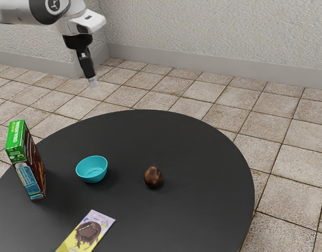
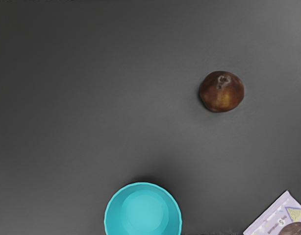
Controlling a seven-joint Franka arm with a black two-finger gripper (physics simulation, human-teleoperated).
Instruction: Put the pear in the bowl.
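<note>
High above the table, toward the exterior view's upper left, hangs my gripper (image 1: pixel 93 82), pointing down and well apart from everything on the tabletop. The dark brown pear (image 1: pixel 153 177) stands upright on the black table, its stem end up; the wrist view has this pear (image 2: pixel 222 92) from above. A turquoise bowl (image 1: pixel 92 169) sits a short way from it, toward the exterior view's left. Looking down into the bowl (image 2: pixel 143 210), I see its bare inside. Pear and bowl do not touch.
A green and brown box (image 1: pixel 29 167) stands upright beside the bowl, toward the exterior view's left. A flat purple and yellow packet (image 1: pixel 88 231), whose corner (image 2: pixel 283 214) the wrist view also catches, lies on the round table (image 1: pixel 203 157).
</note>
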